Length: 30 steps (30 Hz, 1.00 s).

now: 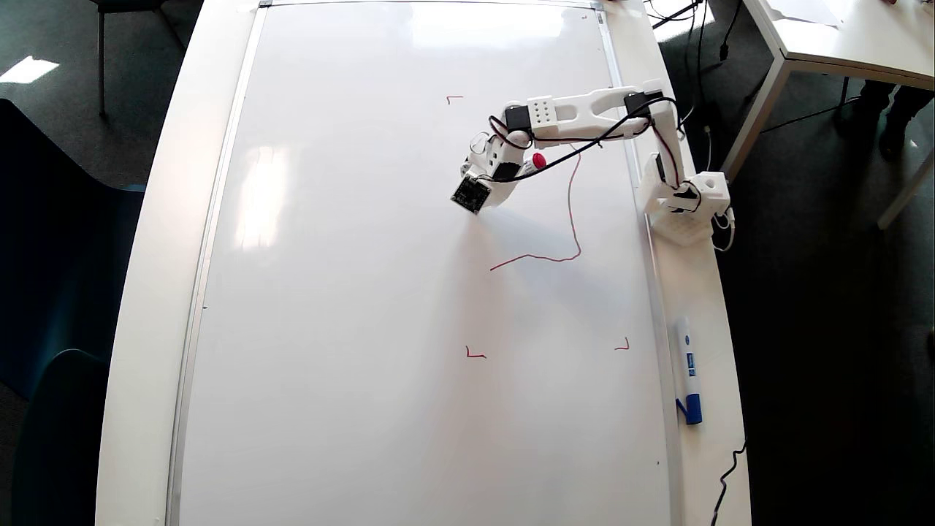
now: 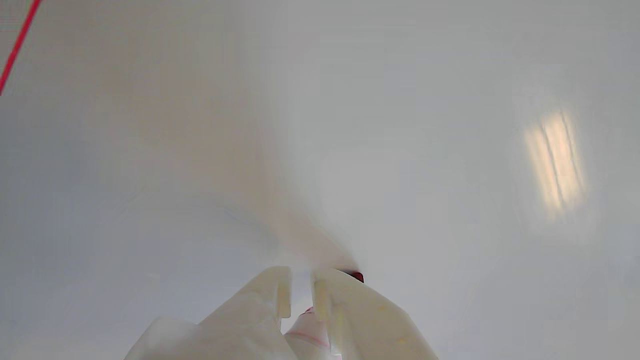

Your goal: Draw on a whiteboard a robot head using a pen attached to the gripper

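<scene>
We had the whiteboard (image 1: pixel 350 292) lying flat on the worktop (image 1: pixel 701 307) so the arm, based at the board's right edge in the overhead view, could reach across and press down on it. The hand (image 2: pixel 301 285) sat over the upper right part of the board, just below the top left corner mark. In the wrist view its two white fingers (image 2: pixel 270 295) stood close together with only a narrow gap, and the pen (image 2: pixel 310 327) ran up between them, so we judged it clamped shut on the barrel, tip pointing at the board; the red end (image 1: pixel 539 160) stuck out behind in the overhead view. Whether the tip was actually touching the surface we couldn't tell; that part was blurred. The robot head (image 1: pixel 573 219) was barely begun: one wobbly red stroke running down from near the hand, then bending left along the bottom, well inside the lower corner marks. No closed outline, no inner shapes, so most of the drawing was left to do. A spare blue-capped marker (image 1: pixel 687 372) lay on the worktop just right of the frame, out of the arm's sweep.
</scene>
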Each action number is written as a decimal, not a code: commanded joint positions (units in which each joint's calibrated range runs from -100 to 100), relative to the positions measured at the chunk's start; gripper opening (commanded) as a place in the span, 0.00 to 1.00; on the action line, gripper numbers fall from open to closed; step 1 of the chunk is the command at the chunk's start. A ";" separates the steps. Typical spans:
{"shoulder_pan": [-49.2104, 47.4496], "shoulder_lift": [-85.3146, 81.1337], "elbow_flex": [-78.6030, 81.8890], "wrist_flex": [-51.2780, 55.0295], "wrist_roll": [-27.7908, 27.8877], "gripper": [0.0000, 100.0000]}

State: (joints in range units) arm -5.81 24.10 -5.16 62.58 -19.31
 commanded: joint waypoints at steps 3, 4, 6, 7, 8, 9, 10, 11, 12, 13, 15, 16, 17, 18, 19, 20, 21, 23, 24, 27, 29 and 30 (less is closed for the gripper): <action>-6.53 0.51 0.58 0.93 -2.40 0.01; -7.34 0.51 0.49 0.93 -2.40 0.01; -9.11 0.51 0.31 0.93 -3.37 0.01; -10.66 0.51 0.21 0.93 -4.12 0.01; -11.47 0.51 0.21 0.93 -4.33 0.01; -12.20 0.51 0.21 0.93 -4.55 0.01; -12.87 0.51 0.21 0.93 -4.82 0.01; -13.38 0.51 0.21 0.75 -4.92 0.01; -14.41 0.51 0.21 0.49 -5.35 0.01; -14.78 0.51 0.21 0.40 -5.35 0.01; -15.59 0.51 0.21 0.23 -5.35 0.01; -16.03 0.51 0.21 0.23 -5.35 0.01; -16.70 0.51 0.21 0.23 -5.41 0.01; -16.99 0.51 0.21 0.14 -5.78 0.01; -17.21 0.51 0.21 0.14 -6.16 0.01; -17.43 0.51 0.21 0.14 -6.37 0.01; -18.02 0.51 0.21 0.14 -6.37 0.01; -18.61 0.51 0.21 0.14 -6.37 0.01; -18.91 0.51 0.21 0.14 -6.37 0.01; -19.20 0.51 0.21 0.14 -7.12 0.01; -19.50 0.51 0.21 0.14 -7.12 0.01; -19.57 0.51 0.21 0.14 -7.17 0.01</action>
State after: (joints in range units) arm -24.21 24.10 -5.16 62.58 -25.97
